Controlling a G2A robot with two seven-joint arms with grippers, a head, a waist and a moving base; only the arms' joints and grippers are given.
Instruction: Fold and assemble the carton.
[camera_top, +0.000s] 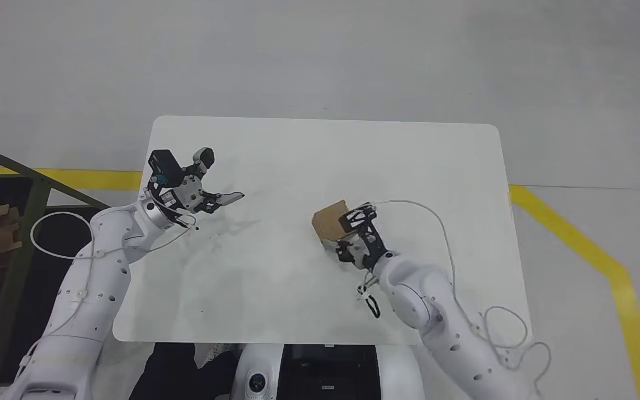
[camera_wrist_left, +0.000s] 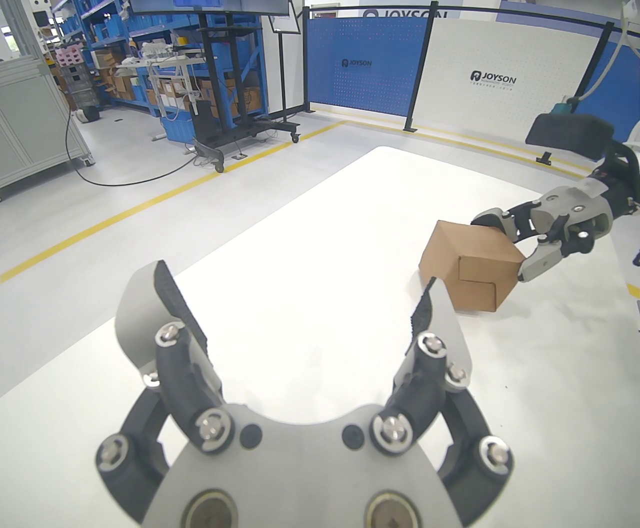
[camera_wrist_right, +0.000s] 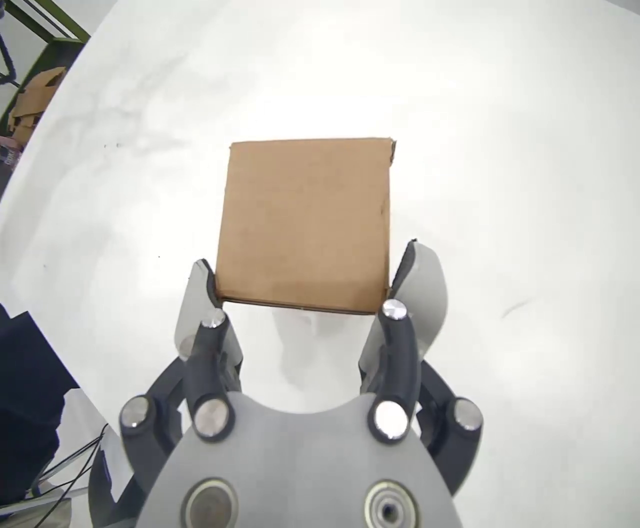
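Observation:
A small brown carton (camera_top: 330, 220) folded into a closed cube is tilted between my right gripper's fingers just over the white table (camera_top: 300, 150), right of centre. My right gripper (camera_top: 347, 234) is at the carton's near side, with its fingers opening at two opposite faces. In the right wrist view the carton (camera_wrist_right: 305, 225) sits between the two pads (camera_wrist_right: 412, 260). From the left wrist view the carton (camera_wrist_left: 470, 272) shows a folded flap seam on its side, with the right gripper (camera_wrist_left: 505, 245) opening at one corner. My left gripper (camera_wrist_left: 296, 274) hovers open and empty above the table's left part (camera_top: 218, 210), well apart from the carton.
A thin white cable (camera_top: 430, 215) from the right arm arcs over the table behind the carton. Flat cardboard pieces (camera_wrist_right: 35, 95) lie off the table beyond its left edge, beside a dark green frame (camera_top: 20, 170). Bare table surface stretches between the two grippers.

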